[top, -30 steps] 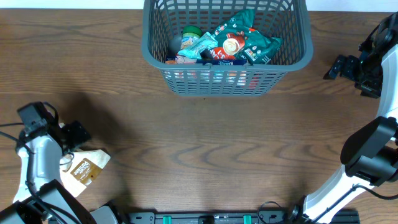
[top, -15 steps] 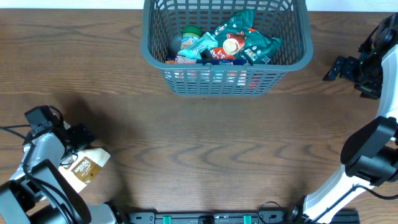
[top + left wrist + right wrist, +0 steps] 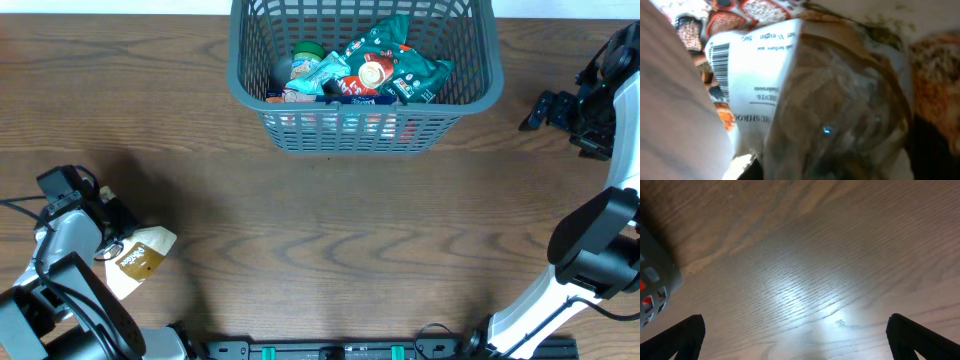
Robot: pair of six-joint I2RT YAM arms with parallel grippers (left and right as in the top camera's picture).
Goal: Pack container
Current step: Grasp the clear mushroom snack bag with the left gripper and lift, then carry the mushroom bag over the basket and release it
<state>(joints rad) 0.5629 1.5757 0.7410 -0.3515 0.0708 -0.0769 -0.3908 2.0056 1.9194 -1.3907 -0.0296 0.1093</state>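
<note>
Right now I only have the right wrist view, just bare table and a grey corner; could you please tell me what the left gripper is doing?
Observer: The left gripper is at the near left of the table, shut on a beige snack packet.
Operator: Thank you; is anything in the basket yet?
Observer: Yes, the basket at the far edge already holds a heap of snacks, a green bag on top.
Operator: And is any other packet left on the table?
Observer: Overhead shows none besides that beige one.

The snack packet (image 3: 765, 75) bears a barcode (image 3: 720, 54) and, seemingly, upside-down "SHROO" lettering.
</note>
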